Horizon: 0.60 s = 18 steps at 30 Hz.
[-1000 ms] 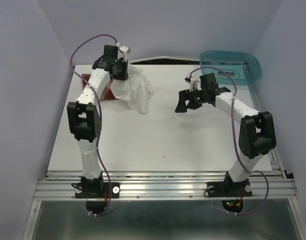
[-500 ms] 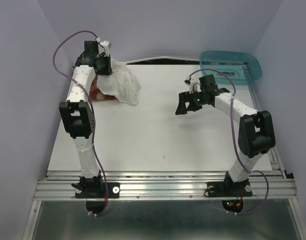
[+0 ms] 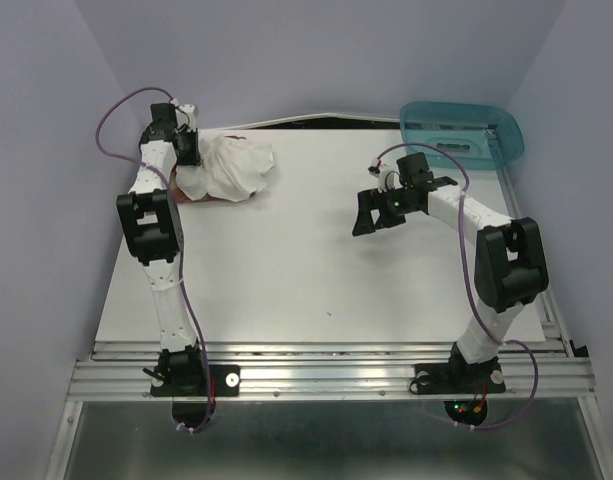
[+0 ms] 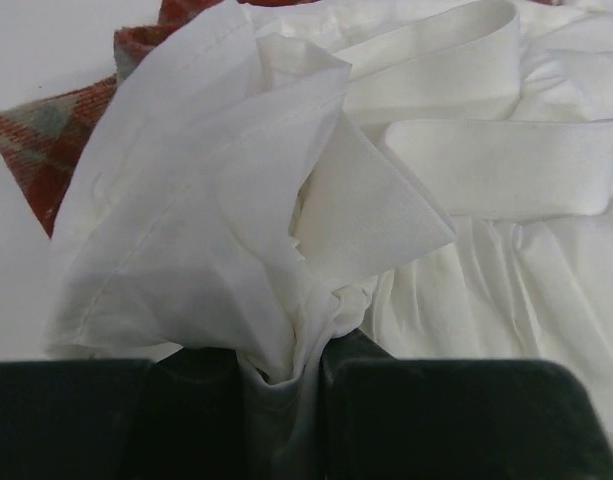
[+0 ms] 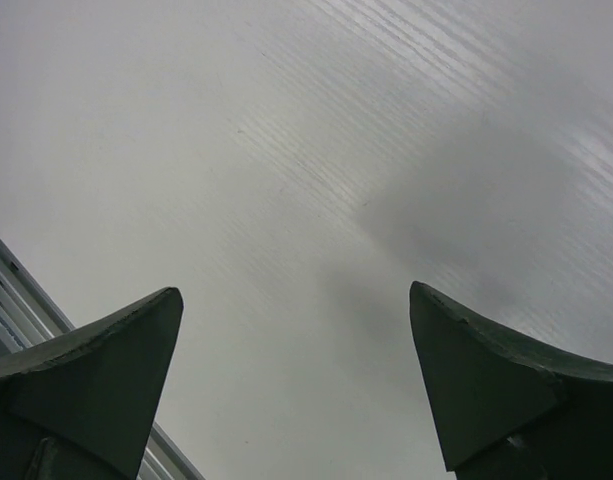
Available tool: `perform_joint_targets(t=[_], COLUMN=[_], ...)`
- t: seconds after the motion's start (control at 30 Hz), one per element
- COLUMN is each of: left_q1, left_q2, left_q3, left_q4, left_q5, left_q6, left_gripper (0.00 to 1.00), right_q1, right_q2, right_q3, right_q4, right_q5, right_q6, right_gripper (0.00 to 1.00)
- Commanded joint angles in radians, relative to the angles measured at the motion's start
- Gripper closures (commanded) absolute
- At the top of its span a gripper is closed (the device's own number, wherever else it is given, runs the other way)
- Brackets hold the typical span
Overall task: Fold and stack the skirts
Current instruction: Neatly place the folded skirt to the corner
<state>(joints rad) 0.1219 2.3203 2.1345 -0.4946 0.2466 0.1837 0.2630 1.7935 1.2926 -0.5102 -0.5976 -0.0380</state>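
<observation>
While my left end effector [image 4: 304,375] pinches the white skirt [image 3: 234,168] at the tabletop's [image 3: 316,280] far-left corner, plaid skirt [image 4: 46,140] beneath, right end effector [image 5: 296,380] wide, well apart.

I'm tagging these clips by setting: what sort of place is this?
Probably a robot lab test cell, not a home: two white-and-black robot arms bolted to an aluminium rail, and a white table boxed in by plain lilac walls, with a crumpled white cloth skirt at its far left.
</observation>
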Motion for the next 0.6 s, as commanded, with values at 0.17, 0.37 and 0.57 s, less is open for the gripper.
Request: perform_joint_targets(t=[0.17,0.37,0.57], left_q1=[0.039,0.042,0.045], left_q2=[0.079,0.031,-0.058], left_q3=[0.059,0.019,0.036], left_q4=[0.171,0.198,0.186], left_q5=[-0.078,-0.102,-0.135], left_q6=[0.0,0.002,0.019], left_gripper=[0.99,0.65,0.41], right_q1=[0.007,0.007,0.007], right_q2=[0.018,0.007,-0.006], right_q3=[0.011,0.017,0.016], right_q4=[-0.045,-0.053,-0.053], right_q5=[-0.013,-0.01,-0.013], right_q6=[-0.01,-0.014,-0.014], right_gripper=[0.0,0.0,0.0])
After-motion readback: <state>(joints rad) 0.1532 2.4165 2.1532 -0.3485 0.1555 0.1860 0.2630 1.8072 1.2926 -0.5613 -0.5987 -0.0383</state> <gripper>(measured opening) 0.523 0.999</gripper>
